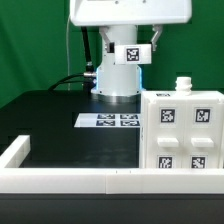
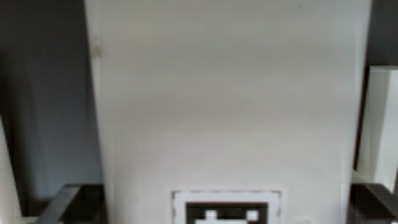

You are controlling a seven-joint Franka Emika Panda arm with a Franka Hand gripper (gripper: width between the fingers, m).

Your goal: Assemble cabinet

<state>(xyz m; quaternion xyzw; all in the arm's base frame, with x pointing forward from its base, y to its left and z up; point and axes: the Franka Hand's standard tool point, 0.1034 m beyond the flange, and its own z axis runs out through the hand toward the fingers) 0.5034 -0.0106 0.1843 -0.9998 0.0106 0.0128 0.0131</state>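
Exterior view shows the cabinet [image 1: 181, 132] standing upright on the desk [image 1: 50, 115], at that view's right, just behind the rail [image 1: 60, 181]. Note four tags on its facing side, in two columns, and a short peg [image 1: 181, 85] on its top. The marker board [image 1: 110, 121] lies flat between the cabinet and the arm base [image 1: 118, 78].

The hand [image 1: 130, 50] hangs high above the desk, in front of the base and well apart from the cabinet. A tagged white piece sits between its fingers. In the wrist view, a long flat white panel [image 2: 222, 100] fills the middle of the picture, and its tagged end lies between the two dark fingers [image 2: 71, 200]. Treat the hand as closed on the panel. The contact at the pads is blurred, so take this as a reading, not a certainty.

Progress, as a judgement:
- Done: the cabinet body stands in place, and its front appears closed by tagged parts. You cannot tell whether those parts are fully seated.
- In hand: one panel is lifted and not yet mounted.
- Left: carry the panel to the cabinet, align it with the top and the peg, then seat it.

White shapes at the edges of the wrist view are too blurred to name.
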